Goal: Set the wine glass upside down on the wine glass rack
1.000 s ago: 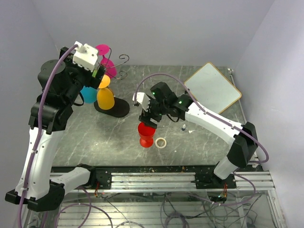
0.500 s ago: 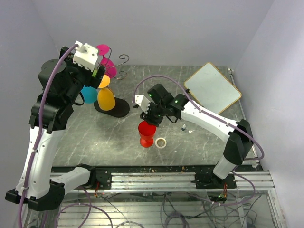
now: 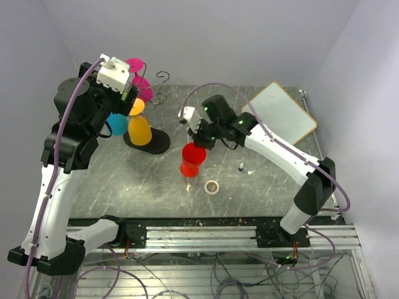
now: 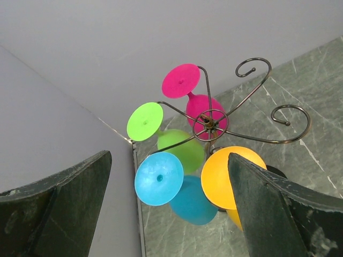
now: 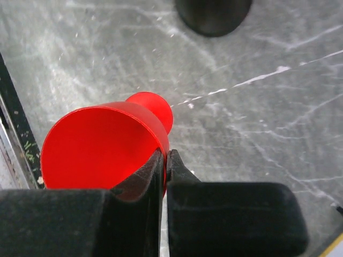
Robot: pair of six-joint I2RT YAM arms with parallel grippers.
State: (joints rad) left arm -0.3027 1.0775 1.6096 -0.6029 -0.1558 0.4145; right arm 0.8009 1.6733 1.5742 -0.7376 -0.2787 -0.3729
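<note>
A red wine glass [image 3: 192, 161] hangs tilted just above the marble table, mid-table. My right gripper [image 3: 201, 142] is shut on its rim, one finger inside the bowl and one outside, as the right wrist view shows at the gripper [image 5: 165, 155] and the glass [image 5: 102, 144]. The wine glass rack [image 3: 156, 142] stands at the back left, a dark wire tree [image 4: 208, 124] carrying pink, green, blue and orange glasses upside down. My left gripper [image 3: 128, 94] hovers over the rack, open [image 4: 170, 156] and empty. Two curled arms [image 4: 284, 115] are bare.
A white tape ring [image 3: 211, 187] lies on the table near the red glass. A small dark object [image 3: 240, 166] sits to its right. A white board [image 3: 278, 115] lies at the back right. The metal rail [image 3: 206, 235] runs along the near edge.
My right gripper has shut on the red glass's rim, then tipped it and raised it off its spot beside the tape ring. The left arm has stayed put.
</note>
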